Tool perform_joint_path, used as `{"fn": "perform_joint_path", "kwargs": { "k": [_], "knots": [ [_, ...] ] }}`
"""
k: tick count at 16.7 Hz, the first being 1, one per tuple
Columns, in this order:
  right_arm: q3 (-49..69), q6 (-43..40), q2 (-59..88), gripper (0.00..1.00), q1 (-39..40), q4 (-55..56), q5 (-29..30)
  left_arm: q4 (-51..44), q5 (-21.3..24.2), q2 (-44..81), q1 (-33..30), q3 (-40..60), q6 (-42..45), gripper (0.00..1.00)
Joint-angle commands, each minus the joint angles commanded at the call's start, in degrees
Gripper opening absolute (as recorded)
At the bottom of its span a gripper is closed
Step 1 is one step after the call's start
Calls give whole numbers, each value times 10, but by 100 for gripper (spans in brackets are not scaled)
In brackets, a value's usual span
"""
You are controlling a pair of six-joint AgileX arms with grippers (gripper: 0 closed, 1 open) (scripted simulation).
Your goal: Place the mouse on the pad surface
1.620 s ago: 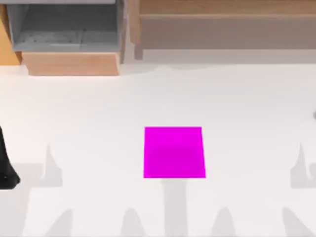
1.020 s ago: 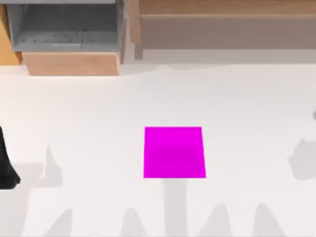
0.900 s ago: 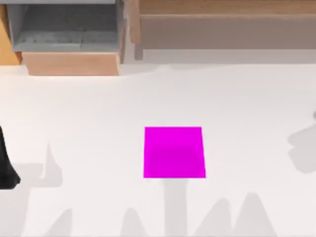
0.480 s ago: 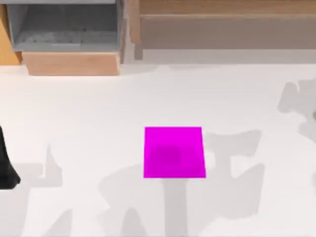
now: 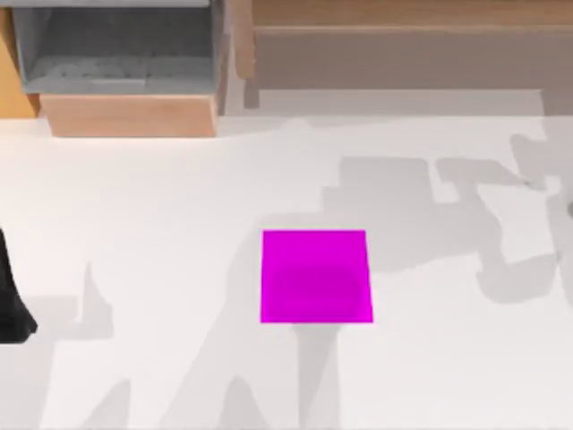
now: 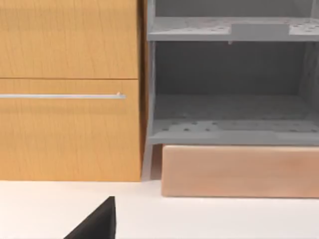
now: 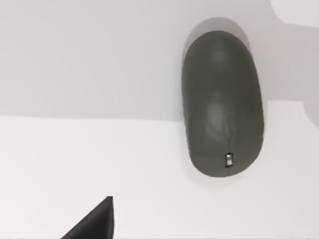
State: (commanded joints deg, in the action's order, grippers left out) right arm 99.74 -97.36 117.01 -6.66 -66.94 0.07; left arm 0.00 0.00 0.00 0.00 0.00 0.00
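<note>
Below the right wrist camera, grey mouse [image 7: 222, 104] on white table [image 7: 75, 164], gripper state perhaps unreadable, pad [image 5: 316, 276] bare.

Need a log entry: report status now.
Mouse on bare table under right wrist camera, ungrasped. Pad bare, mid-table. Left arm parked at left edge.

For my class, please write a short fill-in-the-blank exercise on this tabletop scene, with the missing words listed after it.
1. The flat square pad on the table is coloured ____.
2. The right wrist view shows the grey ____ lying on the white table.
3. The pad's surface has ____ resting on it.
4. In the left wrist view, the grey shelf unit stands beside a ____ cabinet.

Missing words: magenta; mouse; nothing; wooden
</note>
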Motion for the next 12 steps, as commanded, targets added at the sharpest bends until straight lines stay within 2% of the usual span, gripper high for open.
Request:
{"fn": "perform_joint_path", "kwargs": {
  "k": [4, 12],
  "knots": [
    [83, -77, 85, 100, -5, -46, 2, 0, 0, 0, 0, 0, 0, 100],
    [81, -82, 95, 100, -3, -40, 2, 0, 0, 0, 0, 0, 0, 100]
  ]
}}
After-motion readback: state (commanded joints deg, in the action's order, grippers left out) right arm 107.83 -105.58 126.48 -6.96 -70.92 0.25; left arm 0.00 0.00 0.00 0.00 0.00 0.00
